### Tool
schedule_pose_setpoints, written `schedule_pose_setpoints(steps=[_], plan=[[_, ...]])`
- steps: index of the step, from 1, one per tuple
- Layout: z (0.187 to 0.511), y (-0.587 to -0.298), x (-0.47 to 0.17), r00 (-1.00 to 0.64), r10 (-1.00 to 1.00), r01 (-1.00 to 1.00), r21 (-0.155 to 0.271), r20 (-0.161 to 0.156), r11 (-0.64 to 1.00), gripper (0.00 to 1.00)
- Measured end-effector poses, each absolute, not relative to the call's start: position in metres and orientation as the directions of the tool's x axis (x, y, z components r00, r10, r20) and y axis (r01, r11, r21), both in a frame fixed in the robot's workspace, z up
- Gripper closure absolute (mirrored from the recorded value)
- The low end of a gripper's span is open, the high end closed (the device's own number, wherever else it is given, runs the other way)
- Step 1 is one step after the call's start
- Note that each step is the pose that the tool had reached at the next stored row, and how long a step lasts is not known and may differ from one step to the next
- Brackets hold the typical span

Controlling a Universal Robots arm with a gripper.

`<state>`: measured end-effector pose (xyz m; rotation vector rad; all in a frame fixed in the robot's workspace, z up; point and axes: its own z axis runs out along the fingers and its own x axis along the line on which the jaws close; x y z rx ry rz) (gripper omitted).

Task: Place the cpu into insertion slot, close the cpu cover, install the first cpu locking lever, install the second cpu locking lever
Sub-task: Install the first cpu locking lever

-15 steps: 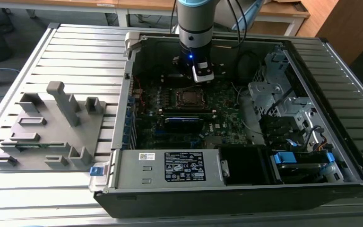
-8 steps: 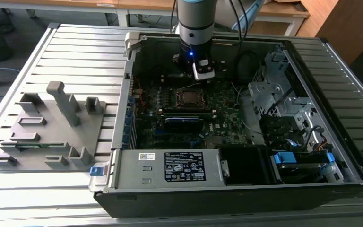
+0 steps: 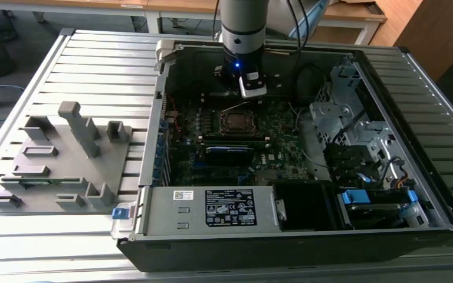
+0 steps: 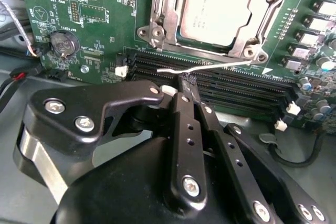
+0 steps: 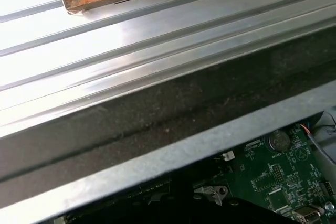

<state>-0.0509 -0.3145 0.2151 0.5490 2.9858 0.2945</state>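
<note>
The pincer (image 4: 184, 81) has its two black fingers (image 4: 181, 129) drawn together until the tips meet, with no gap showing between them in the second wrist view. The tips sit right at a thin silvery locking lever (image 4: 226, 65), whose bright line breaks where it meets them. The wire is not nipped between them.

The lever is hinged to the cpu socket and sticks out over the long black memory slots (image 4: 236, 88), which run crosswise directly under and just beyond the fingertips. A little further out from the tips sits the cpu (image 4: 212, 6), its dull silver top facing up. The cpu cover (image 4: 157, 6) is folded down flat around it, framing its edges. The green motherboard (image 4: 100, 19) spreads out to the side of the fingers, and a round coin battery (image 4: 63, 43) lies well off from them.

In the exterior view the pincer (image 3: 252, 88) hangs low inside the open computer case (image 3: 415, 147). The insertion slot (image 3: 237, 121) is just ahead of it, toward the camera. Well beyond the slot is the power supply (image 3: 210, 209) with its black label plate. Outside the case, far off toward the exterior view's left, a grey fixture (image 3: 61, 159) stands on the ribbed aluminium table (image 3: 101, 65).
</note>
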Motion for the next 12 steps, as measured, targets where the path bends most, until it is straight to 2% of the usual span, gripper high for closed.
schedule_pose_setpoints(steps=[12], plan=[[0.226, -0.314, -0.051, -0.931, 0.36, 0.343, 0.205, -0.055, 0.917, 0.89]])
